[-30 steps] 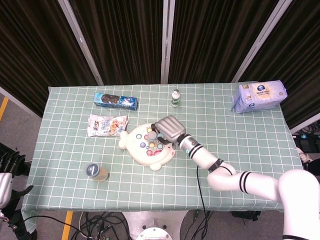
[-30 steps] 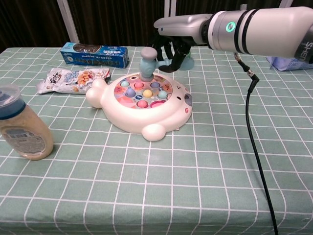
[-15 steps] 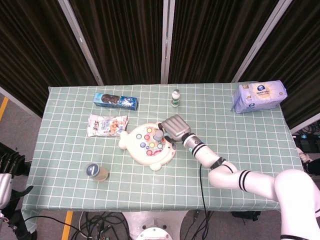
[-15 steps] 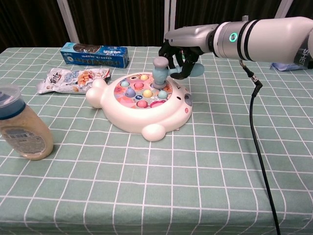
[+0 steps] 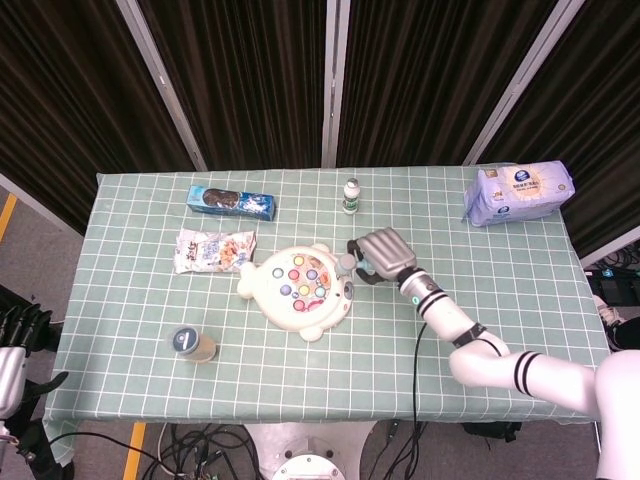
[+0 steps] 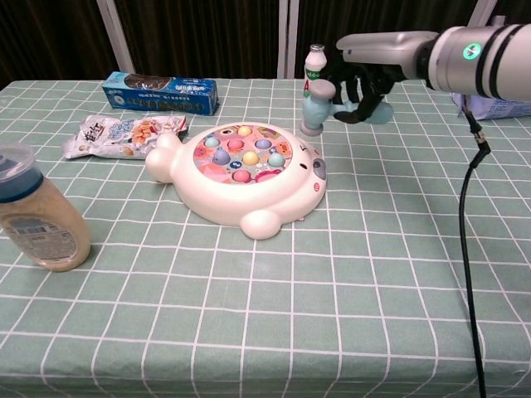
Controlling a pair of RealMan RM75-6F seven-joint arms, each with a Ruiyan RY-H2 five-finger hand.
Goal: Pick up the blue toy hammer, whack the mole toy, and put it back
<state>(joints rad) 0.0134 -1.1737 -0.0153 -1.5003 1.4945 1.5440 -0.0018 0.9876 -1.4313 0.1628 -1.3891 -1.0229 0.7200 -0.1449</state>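
The mole toy (image 5: 297, 288) (image 6: 246, 172) is a white fish-shaped board with coloured pegs on a pink top, lying mid-table. My right hand (image 5: 383, 254) (image 6: 362, 81) grips the blue toy hammer (image 6: 316, 108) by its handle. The hammer's head (image 5: 348, 262) hangs just off the toy's right edge, a little above the cloth. My left hand (image 5: 12, 368) hangs low at the far left edge of the head view, off the table, holding nothing.
On the green checked cloth lie a blue box (image 5: 232, 202) (image 6: 161, 92) and a snack bag (image 5: 213, 250) (image 6: 124, 133) at the back left. A capped jar (image 5: 190, 345) (image 6: 37, 221) stands front left, a small bottle (image 5: 351, 195) (image 6: 314, 60) behind the toy, a tissue pack (image 5: 517, 192) back right.
My right hand has carried the hammer rightward, from over the toy's pegs to beyond its right edge. The left hand has stayed still.
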